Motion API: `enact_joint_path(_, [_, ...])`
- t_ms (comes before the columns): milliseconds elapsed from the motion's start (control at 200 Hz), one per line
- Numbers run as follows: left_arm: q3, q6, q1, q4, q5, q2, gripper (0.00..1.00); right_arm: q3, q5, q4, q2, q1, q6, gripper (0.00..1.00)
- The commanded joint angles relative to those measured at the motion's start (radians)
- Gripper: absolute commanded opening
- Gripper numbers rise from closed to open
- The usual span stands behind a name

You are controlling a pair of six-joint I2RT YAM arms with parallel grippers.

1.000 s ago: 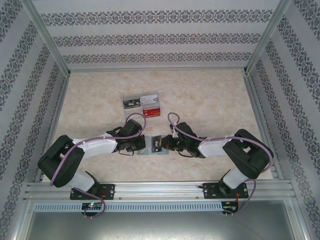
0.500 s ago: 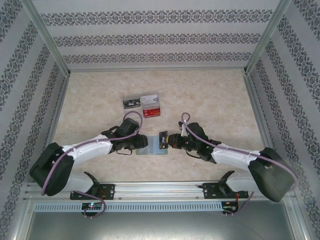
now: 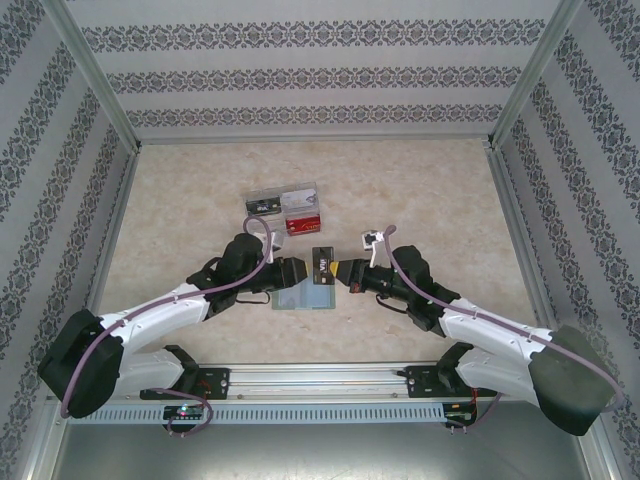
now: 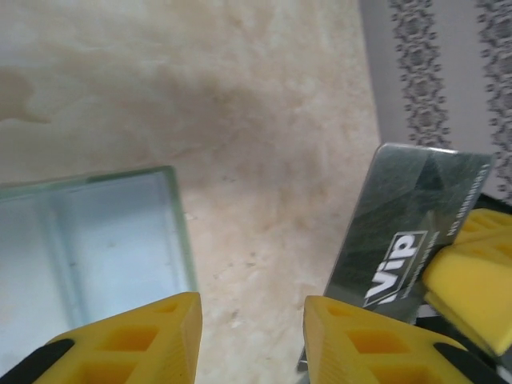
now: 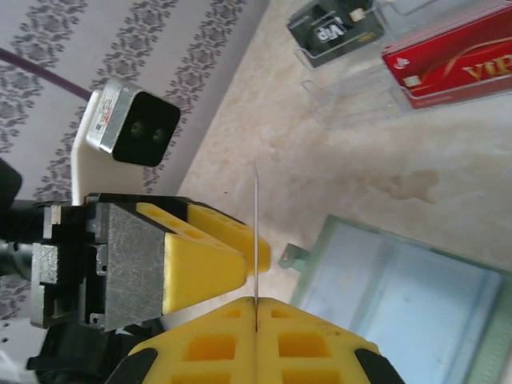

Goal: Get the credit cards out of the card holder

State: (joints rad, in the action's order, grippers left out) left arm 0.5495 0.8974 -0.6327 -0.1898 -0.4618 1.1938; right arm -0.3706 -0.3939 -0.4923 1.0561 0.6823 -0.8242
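Note:
The card holder (image 3: 305, 298) lies open and flat on the table, blue-grey inside (image 4: 88, 232), with its little side tab (image 5: 292, 258) showing. Just above it my right gripper (image 3: 343, 272) is shut on a dark credit card (image 3: 323, 265) marked VIP (image 4: 408, 232), which has its face turned up. In the right wrist view the card (image 5: 256, 232) runs edge-on out of the closed right gripper (image 5: 256, 308). My left gripper (image 3: 299, 270) faces it from the left and is open (image 4: 252, 336); the card is just outside its right finger (image 4: 360, 336).
A clear plastic box (image 3: 285, 208) farther back holds a dark card (image 5: 332, 32) and a red card (image 5: 448, 60). The marble-patterned tabletop (image 3: 430, 190) is bare around them. Patterned walls and metal rails close in the sides.
My right gripper has drawn the dark card up out of the card holder and moved it away from the bases. My left gripper has opened, let go of the holder and moved alongside.

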Motion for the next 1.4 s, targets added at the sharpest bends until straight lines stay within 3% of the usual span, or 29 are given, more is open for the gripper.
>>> enact_joint_path(0, [-0.006,0.038,0.011,-0.160,-0.061,-0.008,0.38,0.013,-0.060,-0.107,0.000,-0.010,-0.035,0.00])
enact_joint_path(420, [-0.022,0.064,0.011,-0.222,-0.106,-0.020,0.31,0.017,-0.101,-0.188,0.050,-0.024,-0.086,0.00])
enact_joint_path(694, [-0.042,0.078,0.011,-0.238,-0.120,-0.063,0.16,0.021,-0.116,-0.215,0.074,-0.034,-0.099,0.00])
enact_joint_path(809, [-0.039,0.074,0.011,-0.231,-0.123,-0.092,0.02,0.014,-0.131,-0.231,0.092,-0.033,-0.104,0.00])
enact_joint_path(859, [-0.035,0.067,0.010,-0.215,-0.121,-0.101,0.00,0.011,-0.136,-0.234,0.097,-0.033,-0.104,0.11])
enact_joint_path(924, [-0.028,0.053,0.011,-0.186,-0.115,-0.113,0.00,0.013,-0.133,-0.227,0.096,-0.035,-0.103,0.44])
enact_joint_path(1009, [-0.016,0.022,0.011,-0.128,-0.101,-0.128,0.00,0.017,-0.129,-0.206,0.080,-0.039,-0.087,0.57])
enact_joint_path(1139, [0.055,-0.093,0.010,0.082,-0.057,-0.151,0.00,0.050,-0.101,-0.143,0.023,-0.056,-0.060,0.97])
enact_joint_path(1254, [0.156,-0.235,0.011,0.340,0.039,-0.154,0.00,0.058,-0.076,-0.051,-0.045,-0.063,-0.010,0.98])
enact_joint_path(1394, [0.256,-0.383,0.010,0.562,0.244,-0.149,0.00,0.045,-0.042,0.077,-0.120,-0.063,0.068,0.98])
